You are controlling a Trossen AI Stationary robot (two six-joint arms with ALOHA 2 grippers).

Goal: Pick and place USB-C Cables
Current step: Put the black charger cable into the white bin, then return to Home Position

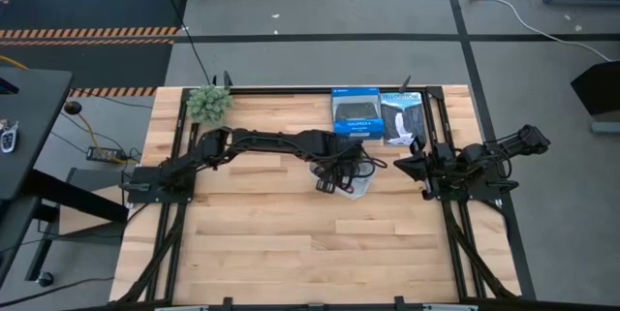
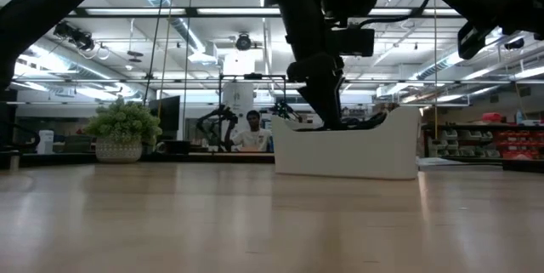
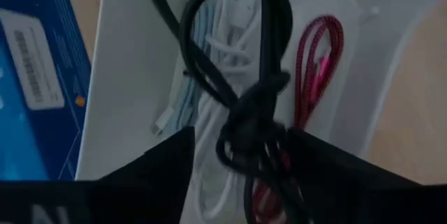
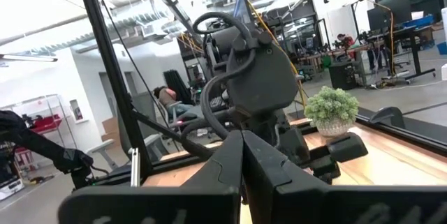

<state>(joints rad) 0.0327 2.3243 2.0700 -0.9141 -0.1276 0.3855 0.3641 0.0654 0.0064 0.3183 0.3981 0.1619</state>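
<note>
Over the middle of the wooden table (image 1: 271, 243), the left arm is reaching into the white tray (image 3: 133, 77), its left gripper (image 3: 241, 158) open over the black cable (image 3: 241, 56). The white cable (image 3: 223, 42), grey-blue cable (image 3: 187, 95) and dark red cable (image 3: 318, 63) are lying in the tray. The right gripper (image 4: 242, 161) is waiting at the table's right edge, fingers pressed together.

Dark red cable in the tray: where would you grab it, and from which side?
Grip the dark red cable on its open loop, the part lying clear of the others against the white tray floor. Come straight down from above: the tray walls block side approaches. The left tool is currently open over the black cable, so clear that first.
</note>
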